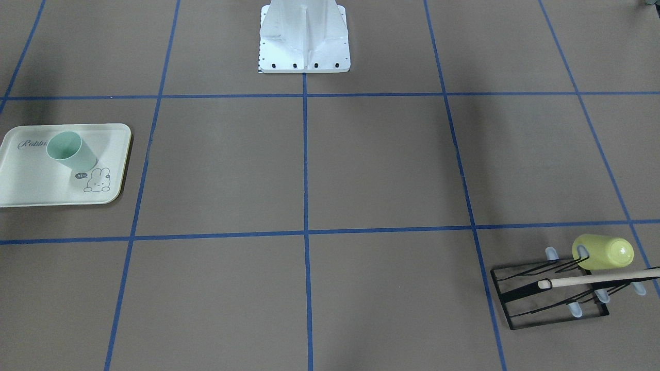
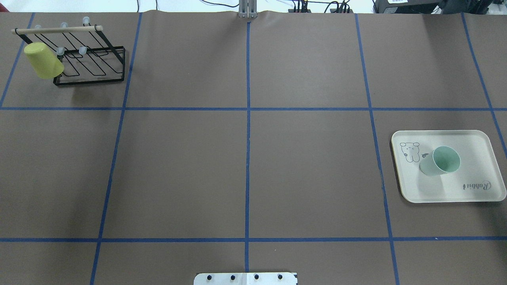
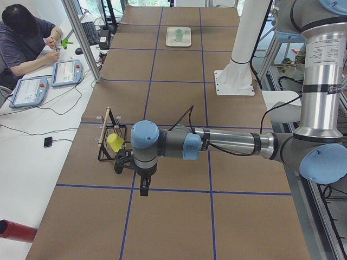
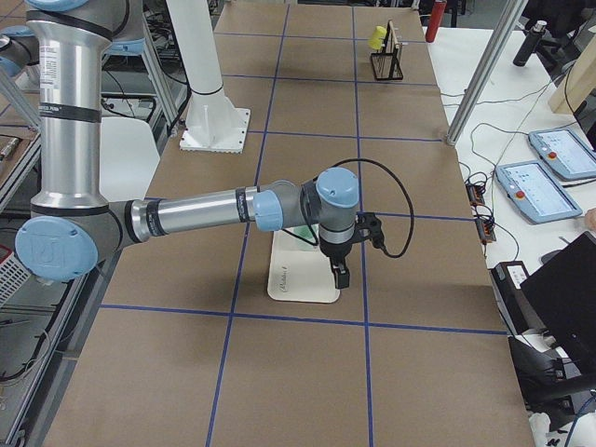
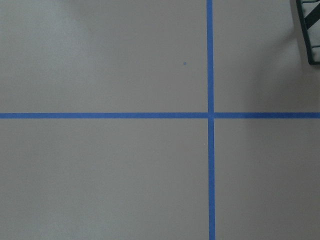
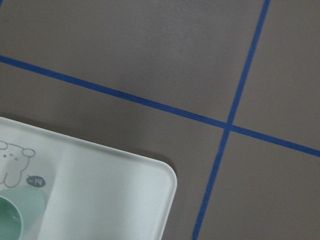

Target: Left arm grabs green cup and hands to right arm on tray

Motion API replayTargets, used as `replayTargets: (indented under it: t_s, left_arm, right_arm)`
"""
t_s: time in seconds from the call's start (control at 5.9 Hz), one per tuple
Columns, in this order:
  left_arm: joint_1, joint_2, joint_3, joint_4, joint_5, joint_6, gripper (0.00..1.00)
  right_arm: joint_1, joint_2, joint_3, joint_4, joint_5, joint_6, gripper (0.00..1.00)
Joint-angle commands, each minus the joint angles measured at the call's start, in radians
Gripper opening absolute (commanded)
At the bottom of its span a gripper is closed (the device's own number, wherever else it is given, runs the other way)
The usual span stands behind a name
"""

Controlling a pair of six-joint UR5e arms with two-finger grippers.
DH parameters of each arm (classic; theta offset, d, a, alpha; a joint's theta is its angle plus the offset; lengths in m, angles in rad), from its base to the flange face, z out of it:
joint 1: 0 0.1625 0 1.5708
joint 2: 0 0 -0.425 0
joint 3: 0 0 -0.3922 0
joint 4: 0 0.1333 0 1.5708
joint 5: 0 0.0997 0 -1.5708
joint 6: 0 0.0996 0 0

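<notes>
1. Reaching out over bare table near the rack [image 3: 111, 142], the left arm [image 3: 227, 143] looks parked, its hand-off apparently finished.
2. Right arm [image 4: 196, 212] hovers at the tray's edge, as if clear of a set-down.
3. Tray [image 2: 471, 190] lies on the robot's right, within that arm's reach.
4. Green cup [image 2: 440, 160] stands upright on the tray, beside the bunny drawing.
5. Left gripper [image 3: 144, 187] and right gripper [image 4: 341, 275] show only side-on: I cannot tell how open they are, and neither visibly carries anything.

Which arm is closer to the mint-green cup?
Right. The right end effector hangs by the tray holding the green cup; the left end effector is by the rack.
</notes>
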State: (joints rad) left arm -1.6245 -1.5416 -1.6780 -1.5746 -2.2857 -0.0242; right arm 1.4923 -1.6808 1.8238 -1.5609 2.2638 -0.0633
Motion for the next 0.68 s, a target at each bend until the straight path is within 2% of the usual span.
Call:
replayTargets:
  t_s: [0.0, 0.51]
  left_arm:
    - [0.002, 0.041, -0.006, -0.002, 0.005, 0.001, 1.00]
    - [-0.002, 0.058, -0.035, -0.001, -0.075, 0.041, 1.00]
  right_arm:
    - [0.043, -0.121, -0.014, 0.007, -0.038, -0.015, 1.00]
    - [0.033, -0.117, -0.023, 0.009, -0.029, -0.009, 1.00]
